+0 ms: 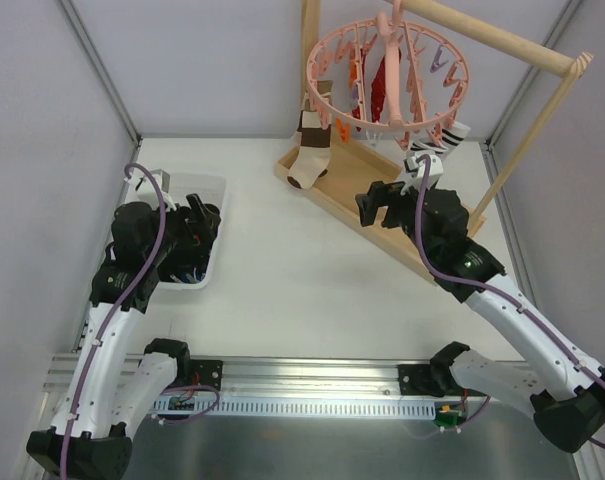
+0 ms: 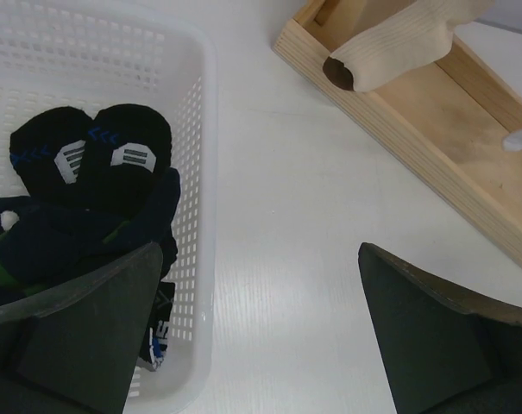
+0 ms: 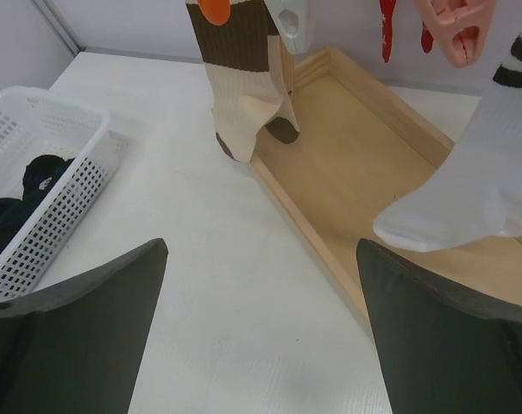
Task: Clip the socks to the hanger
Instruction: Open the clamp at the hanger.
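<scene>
Dark socks (image 2: pixel 88 164) with small white and blue marks lie heaped in a white mesh basket (image 2: pixel 204 129) at the left of the table. My left gripper (image 2: pixel 261 250) hangs open over the basket's right rim, one finger above the socks and the other above the table. From above, the left gripper (image 1: pixel 200 220) covers most of the socks. The pink ring hanger (image 1: pixel 387 75) with its clips hangs from the wooden rod at the back. The right gripper (image 3: pixel 261 244) is open and holds nothing above the table beside the wooden tray, below and in front of the hanger.
A wooden stand has a rod (image 1: pixel 502 40) and a tray (image 1: pixel 347 180) at the back right. Clipped on the hanger are a brown-and-white sock (image 1: pixel 310 150), a white sock with black stripes (image 1: pixel 437 140) and red socks (image 1: pixel 377 85). The white sock (image 3: pixel 468 190) dangles close to my right finger.
</scene>
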Robot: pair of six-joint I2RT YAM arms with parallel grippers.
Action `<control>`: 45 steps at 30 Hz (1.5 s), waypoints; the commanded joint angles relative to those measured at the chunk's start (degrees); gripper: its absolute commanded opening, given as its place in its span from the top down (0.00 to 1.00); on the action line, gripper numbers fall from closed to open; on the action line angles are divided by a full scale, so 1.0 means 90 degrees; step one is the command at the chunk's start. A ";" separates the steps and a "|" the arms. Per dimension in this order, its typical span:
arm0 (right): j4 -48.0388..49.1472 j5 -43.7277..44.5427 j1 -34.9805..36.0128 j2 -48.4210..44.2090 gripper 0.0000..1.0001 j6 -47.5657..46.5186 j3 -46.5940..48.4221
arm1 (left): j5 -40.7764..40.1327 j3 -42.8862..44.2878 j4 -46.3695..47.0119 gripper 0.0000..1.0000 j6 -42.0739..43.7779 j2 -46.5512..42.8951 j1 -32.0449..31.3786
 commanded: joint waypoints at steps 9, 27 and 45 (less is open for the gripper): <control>-0.0116 0.0106 0.0105 -0.0051 0.03 -0.0262 0.0479 | 0.0337 0.0008 0.0132 0.01 0.0006 -0.0211 0.0046; 0.0293 0.0330 0.0135 0.0222 0.05 -0.0409 0.0566 | -0.0181 0.0038 -0.0102 0.01 -0.0033 -0.0074 0.0046; 0.1387 0.0975 0.0125 0.1364 0.14 -0.0077 0.1748 | 0.0395 0.0116 -0.0161 0.01 0.0055 -0.0122 0.0046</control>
